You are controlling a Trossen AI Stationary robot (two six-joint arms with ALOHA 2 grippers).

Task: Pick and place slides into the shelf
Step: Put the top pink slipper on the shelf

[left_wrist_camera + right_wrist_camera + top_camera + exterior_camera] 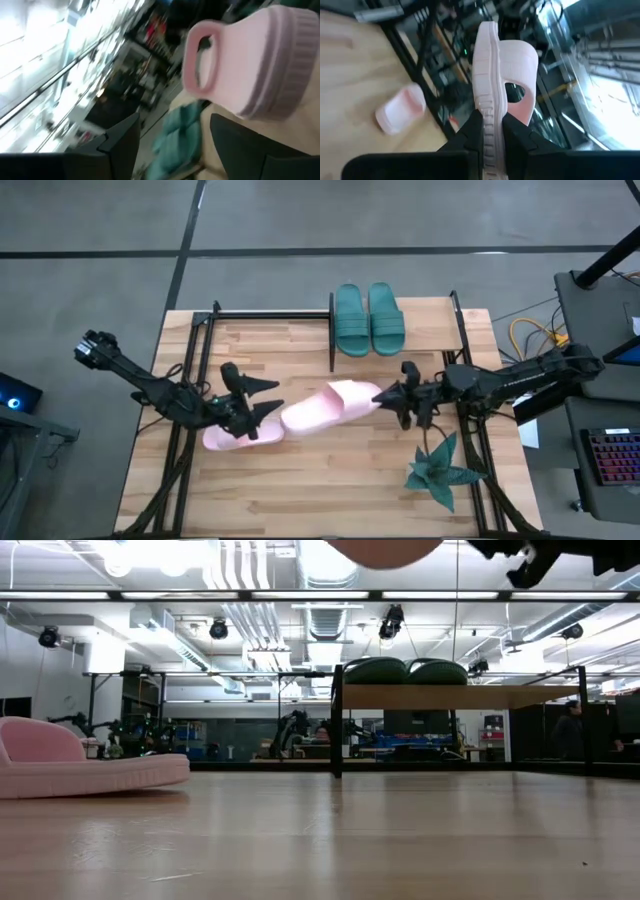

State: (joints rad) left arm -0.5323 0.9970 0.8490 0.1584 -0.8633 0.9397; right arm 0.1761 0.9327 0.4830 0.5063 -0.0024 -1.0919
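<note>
1. Right gripper (385,394) is over mid-worktop, fingers pinching the sole edge of a pink slide (325,406). The right wrist view shows the sole clamped between the two fingers, and the low view shows it hanging clear of the worktop (300,490).
2. Left gripper (262,398) is over the left of the worktop, fingers spread and holding nothing, high above the second pink slide (225,439). That slide lies flat on the worktop.
3. Shelf (420,315) is at the far edge. Its left half holds the two teal slides (367,320), side by side and touching. Its right half is bare.
4. Step in hand, as I judge it: carry the held pink slide to the shelf.
5. To do it well: keep the pinch firm, since the foam sole may flex or twist. Lift above the shelf board and the black uprights (332,330). Set it sole down on the bare right half, beside the teal pair without nudging them.
6. Risk: the left arm is near the carried slide, so route away from it.
7. The teal spiky plant (440,470) is at the near right, well apart from the path.
</note>
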